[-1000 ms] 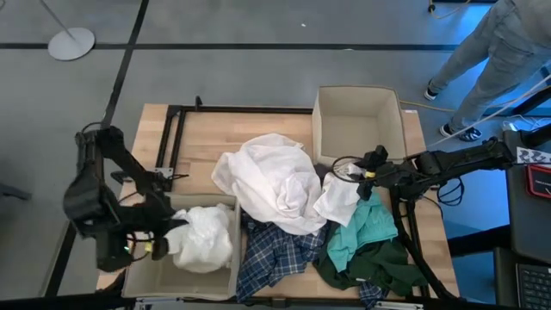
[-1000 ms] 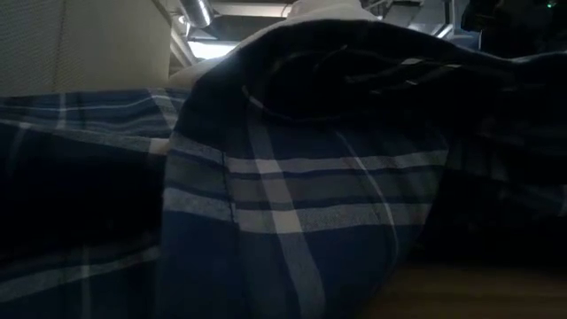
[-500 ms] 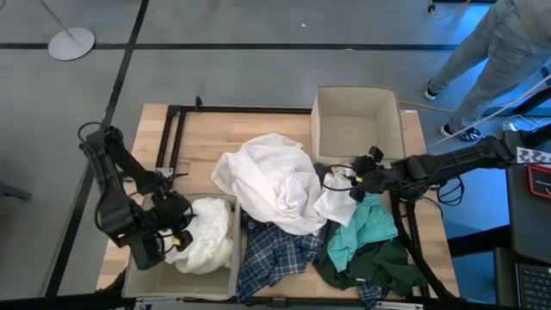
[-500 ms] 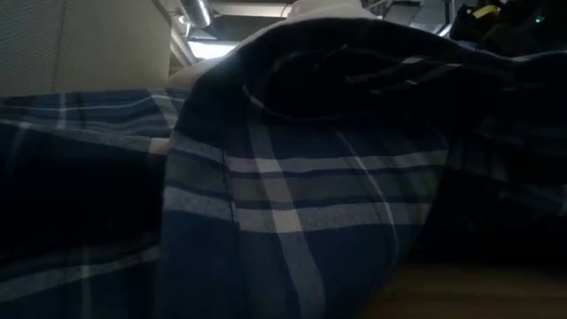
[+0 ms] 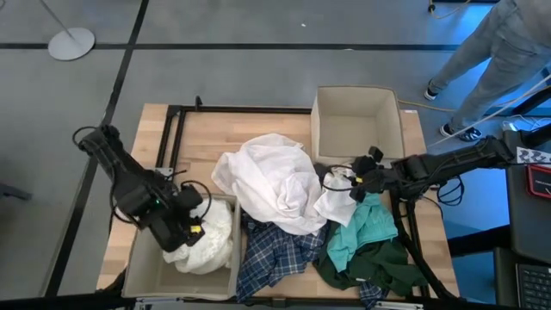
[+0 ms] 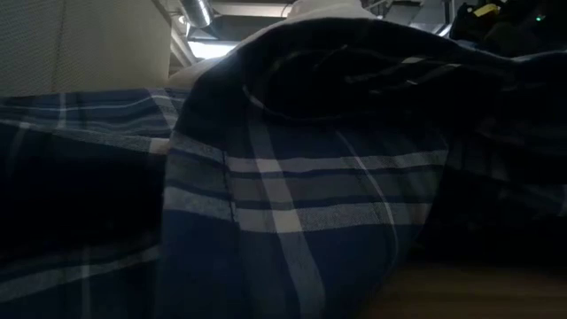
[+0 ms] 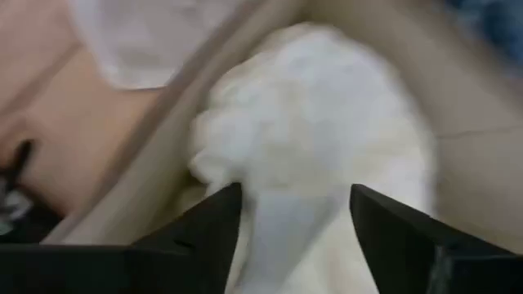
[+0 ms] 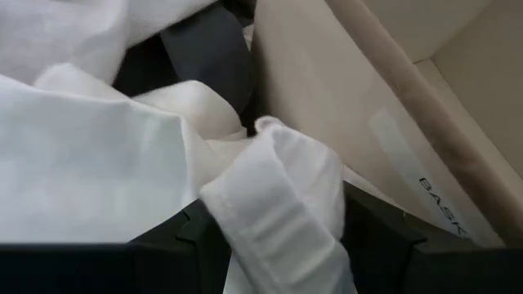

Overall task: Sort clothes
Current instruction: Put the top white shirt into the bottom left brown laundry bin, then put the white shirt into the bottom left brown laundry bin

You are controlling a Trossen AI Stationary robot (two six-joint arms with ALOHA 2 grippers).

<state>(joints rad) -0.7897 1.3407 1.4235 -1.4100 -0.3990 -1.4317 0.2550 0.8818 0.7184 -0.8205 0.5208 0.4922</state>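
Note:
A crumpled white garment (image 5: pixel 211 241) lies in the near-left beige bin (image 5: pixel 142 275). My left gripper (image 5: pixel 191 227) hangs open just above it, its fingers either side of the cloth's top (image 7: pixel 294 220). A large white garment (image 5: pixel 271 185) is heaped at the table's middle, resting on a blue-white plaid shirt (image 5: pixel 275 250). To the right lie a teal garment (image 5: pixel 362 228) and a dark green one (image 5: pixel 379 267). My right gripper (image 5: pixel 351 186) is part open around a smaller white garment (image 5: pixel 336 202) beside the far-right bin (image 5: pixel 357 120). A dark grey garment (image 8: pixel 208 49) shows behind it. My left gripper's open fingers stand around the top of the white garment in the bin; whether they touch it I cannot tell. My right gripper has a thick folded hem (image 8: pixel 278 204) of the smaller white garment between its two fingers, slanting down from the table's right side. The rest of the garment lies slack on the pile.
The plaid shirt (image 6: pixel 283 195) fills the low view. A black metal frame (image 5: pixel 172 138) lies on the table's far left. A person (image 5: pixel 491 60) stands beyond the far-right corner. Bare wood shows between the frame and the white heap.
My left gripper has gone toward the table's right edge and down over the near-left bin, rolled, and opened, letting go of the white garment, which now lies in the bin.

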